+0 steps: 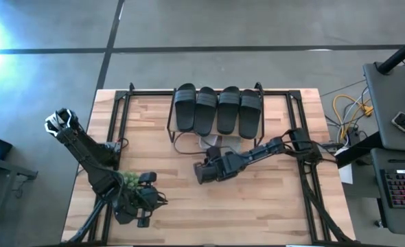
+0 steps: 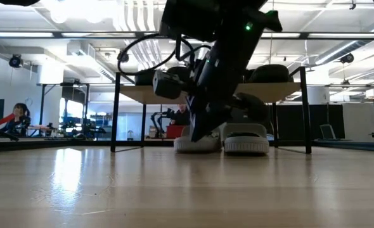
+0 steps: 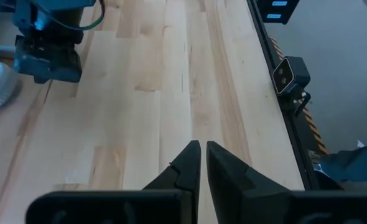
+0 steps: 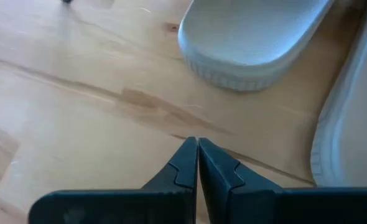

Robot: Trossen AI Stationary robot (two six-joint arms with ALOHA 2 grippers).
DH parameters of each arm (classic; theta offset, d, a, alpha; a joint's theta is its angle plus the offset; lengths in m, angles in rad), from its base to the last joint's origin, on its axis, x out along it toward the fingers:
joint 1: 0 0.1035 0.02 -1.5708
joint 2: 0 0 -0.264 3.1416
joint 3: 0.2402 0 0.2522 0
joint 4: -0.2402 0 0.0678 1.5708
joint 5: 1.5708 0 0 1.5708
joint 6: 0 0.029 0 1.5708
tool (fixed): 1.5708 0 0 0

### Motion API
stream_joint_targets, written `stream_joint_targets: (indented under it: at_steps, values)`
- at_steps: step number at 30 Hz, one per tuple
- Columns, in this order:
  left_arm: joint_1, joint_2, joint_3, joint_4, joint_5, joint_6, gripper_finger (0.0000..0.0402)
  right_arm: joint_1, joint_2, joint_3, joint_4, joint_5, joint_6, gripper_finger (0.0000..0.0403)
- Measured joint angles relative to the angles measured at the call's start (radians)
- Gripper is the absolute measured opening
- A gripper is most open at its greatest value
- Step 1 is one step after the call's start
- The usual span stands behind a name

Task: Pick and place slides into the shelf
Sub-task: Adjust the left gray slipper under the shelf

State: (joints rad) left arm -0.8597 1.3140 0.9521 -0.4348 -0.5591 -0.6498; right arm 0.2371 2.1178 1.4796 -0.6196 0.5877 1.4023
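Butcher-block planks form the table [image 1: 189,206], which is ringed by a black frame [image 1: 113,123] and stands on a grey concrete floor. At the far side, the shelf [image 1: 171,120] is seen with four black slides [image 1: 217,110] laid side by side on its wood top. Two light grey slides [image 2: 224,140] are noted on the table surface under and in front of the shelf; in the right wrist view one grey slide end [image 4: 252,43] lies just ahead of the fingers and a second grey slide [image 4: 351,124] lies beside it. The right gripper [image 4: 198,163] is held low over the table just in front of the shelf, its fingers pressed together and empty. The left gripper [image 3: 203,167] is parked near the front left of the table beside the green plant [image 1: 128,180], its fingers nearly touching, with nothing held. By judgement, the four black slides are done and the grey pair remains. For the step in hand, the right fingers should be spread wide before advancing, one finger passed under the strap and the other over it, and the shelf rods and the neighbouring slide kept clear. A grip at the sole's rounded edge would likely slip.
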Motion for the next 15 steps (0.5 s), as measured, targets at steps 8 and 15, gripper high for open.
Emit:
stream_joint_targets:
  at_steps: [8,15]
  values:
    - [-0.005,0.000,-0.003,0.009,0.000,-0.001,0.0012,0.061,0.000,0.036,-0.068,0.036,0.060,0.0008]
    - [-0.015,0.000,-0.004,0.008,-0.002,-0.001,0.0012,0.107,-0.001,0.123,-0.303,0.148,0.181,0.0008]
